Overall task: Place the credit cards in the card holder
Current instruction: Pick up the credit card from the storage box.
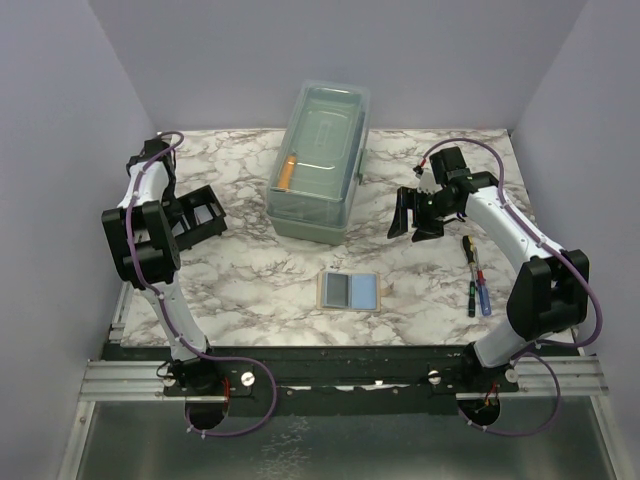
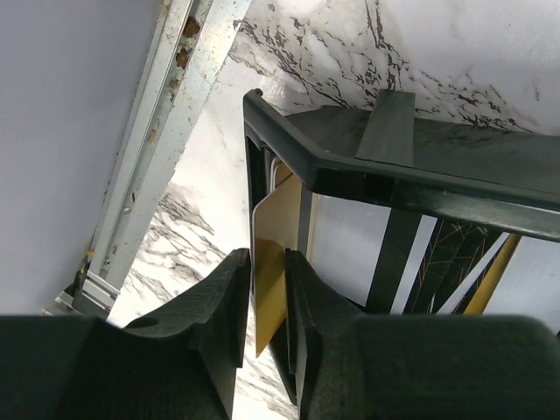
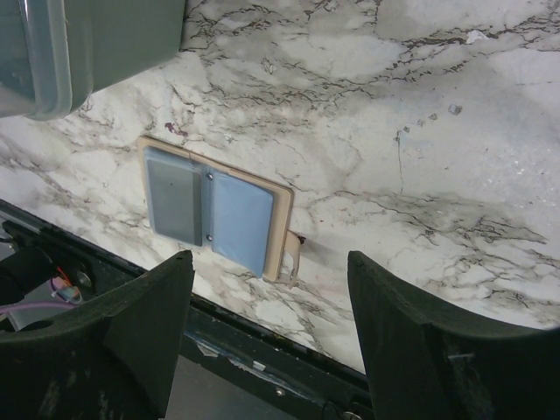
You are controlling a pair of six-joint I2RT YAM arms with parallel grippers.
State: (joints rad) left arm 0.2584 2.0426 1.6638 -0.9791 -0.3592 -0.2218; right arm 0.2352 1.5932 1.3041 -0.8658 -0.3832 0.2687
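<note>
Left gripper is closing on a yellow card in the black divided tray's end slot, nine o'clock, hard by the table edge. Right gripper gapes wide, empty. The card holder lies open, grey side and blue side up, at six o'clock, room all round.

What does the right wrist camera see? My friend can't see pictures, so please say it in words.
The right arm's open tool hangs over a marble table. Past its two black fingers, a tan card holder lies open, showing a grey side and a blue side. A corner of a clear box shows at top left.
</note>
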